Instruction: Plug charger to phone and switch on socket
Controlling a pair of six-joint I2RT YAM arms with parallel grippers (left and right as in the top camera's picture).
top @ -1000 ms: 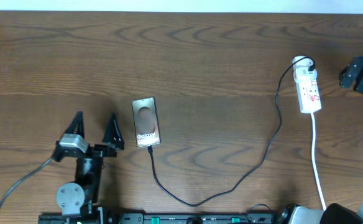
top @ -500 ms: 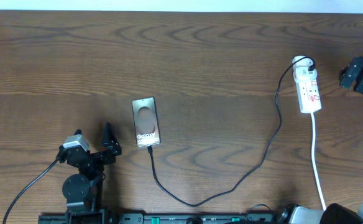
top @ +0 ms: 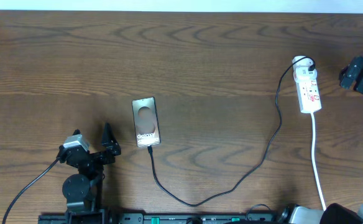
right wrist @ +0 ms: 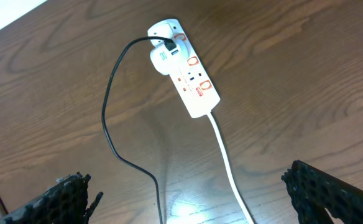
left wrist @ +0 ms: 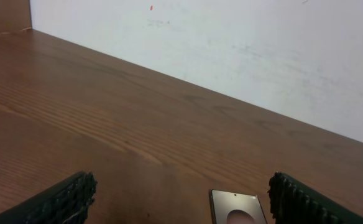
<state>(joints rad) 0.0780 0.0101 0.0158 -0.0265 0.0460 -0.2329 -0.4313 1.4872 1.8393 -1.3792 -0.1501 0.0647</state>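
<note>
Two empty, wide-open grippers: your left gripper [top: 92, 138] has drawn back from the phone [top: 146, 121]; right gripper [right wrist: 197, 196] unmoved. Phone reads "Galaxy"; the rest looks too small.

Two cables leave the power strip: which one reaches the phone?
The thin black charger cable: it curves over to the phone. The white lead runs off-frame instead.

Left arm [top: 82, 163] and right arm [top: 360, 73] hold jaws spread wide.
</note>
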